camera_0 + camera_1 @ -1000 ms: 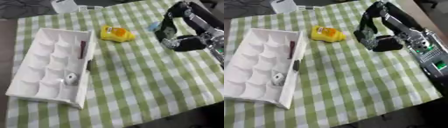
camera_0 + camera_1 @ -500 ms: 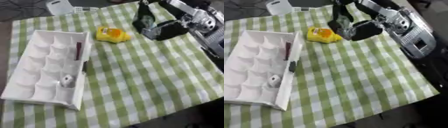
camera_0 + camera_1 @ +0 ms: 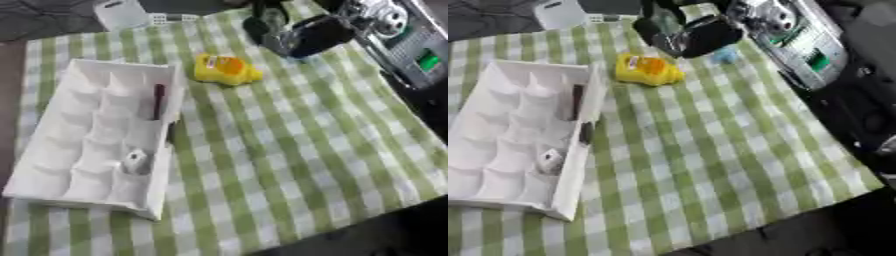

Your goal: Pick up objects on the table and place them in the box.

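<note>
Your right robot hand [image 3: 697, 36] hangs over the far part of the table, black, fingers curled under; blur hides whether they close on anything, so you cannot tell its grip. It sits just beyond the yellow object, apart from it as far as the views show. Your left robot hand is not in either view.

Green-and-white checked cloth [image 3: 297, 150] covers the table and carries everything.

White moulded plastic box with rows of cup-shaped compartments [image 3: 66, 150] lies on the left side of the cloth, its long axis running from near to far, slightly askew.

Yellow rounded plastic object with an orange patch [image 3: 225, 70] lies on its side on the cloth, just right of the box's far right corner, not touching it.

Dark red slim stick [image 3: 158, 101] lies lengthwise in the box's right-hand column, toward the far end.

Small pale blue object [image 3: 724, 55] rests on the cloth right of the yellow one, close under your right robot hand; its shape is too blurred to name.

Small grey-white piece [image 3: 135, 161] sits in a compartment of the right-hand column, toward the near end of the box.
</note>
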